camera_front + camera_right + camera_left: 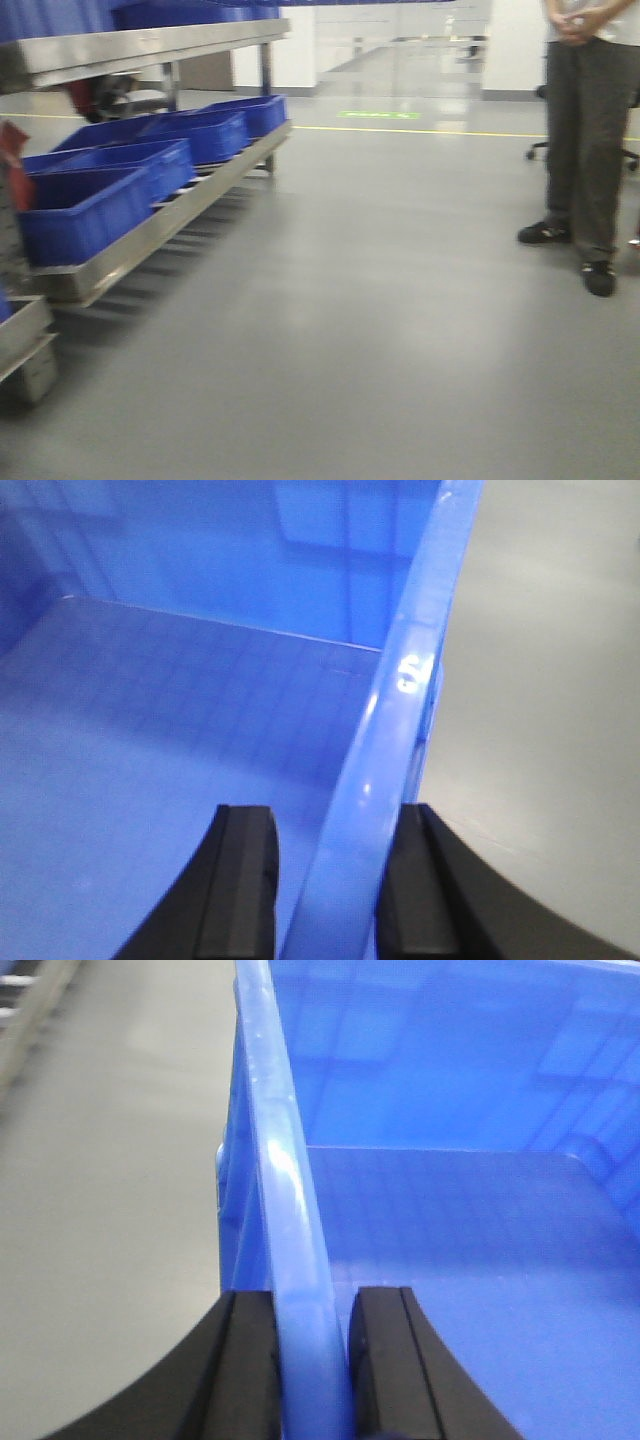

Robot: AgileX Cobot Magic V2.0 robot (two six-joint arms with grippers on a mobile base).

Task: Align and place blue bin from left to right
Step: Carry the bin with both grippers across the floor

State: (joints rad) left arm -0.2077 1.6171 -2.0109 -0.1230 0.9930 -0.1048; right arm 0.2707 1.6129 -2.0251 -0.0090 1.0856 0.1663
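Note:
In the left wrist view the blue bin (450,1260) fills the right part of the frame, and its left rim (285,1190) runs up between my black fingers. My left gripper (312,1360) is shut on that rim, one finger outside the wall and one inside. The right wrist view shows the same bin's inside (150,730) and its right rim (400,700). My right gripper (335,880) is shut on this rim, the outer finger (415,880) pressed against it. Grey floor lies beyond both walls. The held bin's edge shows at the top of the front view; both grippers are out of it.
At the left a metal rack (150,45) holds a row of blue crates (80,215) on its low shelf (130,255). A person (585,130) stands at the right, with a chair base (540,150) behind. A yellow floor line (400,130) crosses far ahead.

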